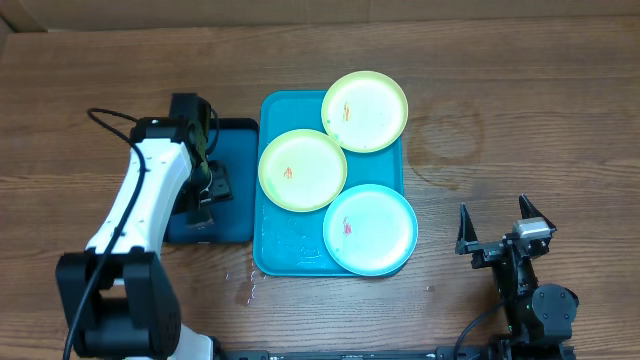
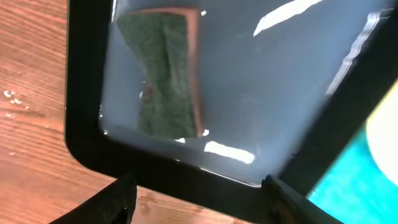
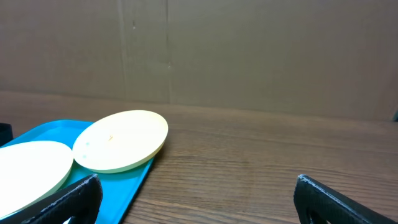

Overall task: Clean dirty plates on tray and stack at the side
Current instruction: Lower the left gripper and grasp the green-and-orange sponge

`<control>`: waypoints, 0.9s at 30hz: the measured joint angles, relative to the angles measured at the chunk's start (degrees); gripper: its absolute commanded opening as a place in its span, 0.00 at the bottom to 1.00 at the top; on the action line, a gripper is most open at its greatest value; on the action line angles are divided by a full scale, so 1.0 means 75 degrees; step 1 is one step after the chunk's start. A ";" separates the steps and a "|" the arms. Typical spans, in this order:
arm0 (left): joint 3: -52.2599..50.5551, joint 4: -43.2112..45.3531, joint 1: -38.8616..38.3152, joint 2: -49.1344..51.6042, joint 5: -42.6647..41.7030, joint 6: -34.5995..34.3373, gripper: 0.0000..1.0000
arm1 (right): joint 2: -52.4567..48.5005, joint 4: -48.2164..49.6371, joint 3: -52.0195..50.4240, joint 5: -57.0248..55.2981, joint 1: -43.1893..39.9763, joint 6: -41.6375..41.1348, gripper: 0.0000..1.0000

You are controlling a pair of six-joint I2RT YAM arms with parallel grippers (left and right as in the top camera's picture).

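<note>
Now the left pincer [image 2: 199, 202] hangs wide near the sponge [image 2: 165, 81] in the dark tray [image 2: 81, 124]; next it should pinch the sponge to wipe the plates [image 1: 302, 170].

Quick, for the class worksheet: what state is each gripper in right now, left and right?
Left gripper: open, holding nothing; the sponge lies free in the dark tray.
Right gripper: open, holding nothing.
</note>
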State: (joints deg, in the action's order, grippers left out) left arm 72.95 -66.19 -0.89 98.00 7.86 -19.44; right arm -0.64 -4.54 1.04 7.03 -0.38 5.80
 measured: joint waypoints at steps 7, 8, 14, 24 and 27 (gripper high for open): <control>-0.0035 0.0038 0.0160 0.0192 0.0224 -0.0146 0.88 | 0.0000 0.0003 0.0000 0.0000 0.0000 0.0000 1.00; -0.0035 0.0038 0.0236 0.0195 0.0221 -0.0166 0.87 | 0.0000 0.0003 0.0000 0.0000 0.0000 -0.0003 1.00; -0.0052 0.0172 0.0440 0.0195 0.0152 -0.0187 0.82 | 0.0000 0.0003 0.0000 0.0000 0.0000 0.0003 1.00; -0.1087 0.1443 0.0434 0.0204 0.0052 -0.0184 0.51 | 0.0000 0.0003 0.0000 0.0000 0.0000 0.0000 0.99; -0.1239 0.1647 0.0434 0.0207 0.0044 -0.0157 0.54 | 0.0000 0.0003 0.0000 0.0000 0.0000 0.0000 0.99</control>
State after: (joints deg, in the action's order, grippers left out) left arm 63.66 -53.84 2.37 99.55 8.19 -20.62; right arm -0.64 -4.51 1.04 7.03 -0.38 5.80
